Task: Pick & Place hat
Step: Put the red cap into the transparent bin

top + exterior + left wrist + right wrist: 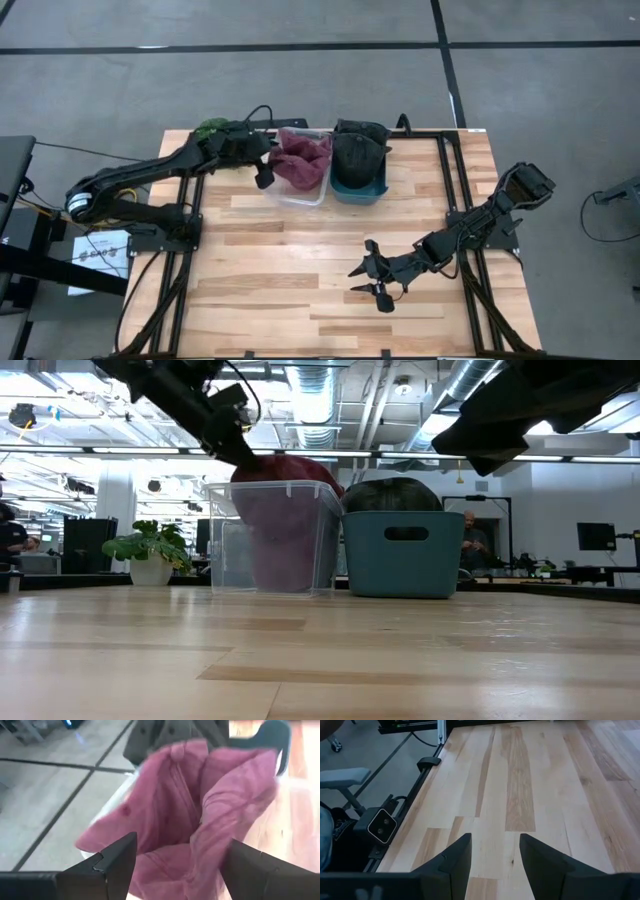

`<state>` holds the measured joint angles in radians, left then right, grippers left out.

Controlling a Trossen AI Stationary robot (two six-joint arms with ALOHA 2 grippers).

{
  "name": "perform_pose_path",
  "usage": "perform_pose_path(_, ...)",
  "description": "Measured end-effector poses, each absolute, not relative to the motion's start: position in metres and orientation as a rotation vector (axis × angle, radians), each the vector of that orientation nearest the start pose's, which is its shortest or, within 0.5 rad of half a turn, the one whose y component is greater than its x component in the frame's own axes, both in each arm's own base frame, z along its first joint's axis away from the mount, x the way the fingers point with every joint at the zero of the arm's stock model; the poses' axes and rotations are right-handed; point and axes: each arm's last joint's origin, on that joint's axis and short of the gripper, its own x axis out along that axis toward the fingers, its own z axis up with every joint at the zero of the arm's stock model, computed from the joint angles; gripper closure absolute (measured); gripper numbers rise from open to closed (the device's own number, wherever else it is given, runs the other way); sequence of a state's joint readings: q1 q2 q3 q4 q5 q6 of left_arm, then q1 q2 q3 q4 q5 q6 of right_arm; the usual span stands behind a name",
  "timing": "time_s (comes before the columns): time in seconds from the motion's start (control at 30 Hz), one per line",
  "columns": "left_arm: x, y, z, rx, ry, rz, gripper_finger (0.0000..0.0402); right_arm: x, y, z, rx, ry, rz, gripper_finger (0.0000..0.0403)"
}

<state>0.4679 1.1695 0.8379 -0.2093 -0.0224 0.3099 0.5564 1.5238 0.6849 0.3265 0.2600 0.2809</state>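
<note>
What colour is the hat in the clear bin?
Pink, a dusty rose; the hat shows best in the left wrist view.

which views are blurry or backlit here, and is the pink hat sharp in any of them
Left wrist view: the pink hat is soft, smeared at its edges, between sharp dark fingers. Low view: bright ceiling lights leave the arms as dark silhouettes; the hat shows hazily through the clear bin. High view: evenly lit; the hat is small but fairly crisp. Right wrist view: the table is sharp.
</note>
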Motion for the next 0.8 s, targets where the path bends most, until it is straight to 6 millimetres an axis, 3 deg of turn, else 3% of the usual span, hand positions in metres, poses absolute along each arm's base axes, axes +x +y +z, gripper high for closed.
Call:
perform_pose_path(0.43, 0.196, 0.097, 0.311, 0.230, 0.447, 0.489, 0.0147, 0.258, 0.152, 0.178, 0.069, 0.508, 0.220, 0.0246)
perform_pose_path(0.7, 0.211, 0.062, 0.311, 0.197, 0.372, 0.110, 0.0147, 0.258, 0.152, 0.178, 0.069, 0.508, 0.220, 0.0246)
perform_pose_path(0.8, 0.220, 0.050, 0.305, 0.198, 0.397, 0.044, 0.0147, 0.258, 0.153, 0.179, 0.069, 0.503, 0.226, 0.0246)
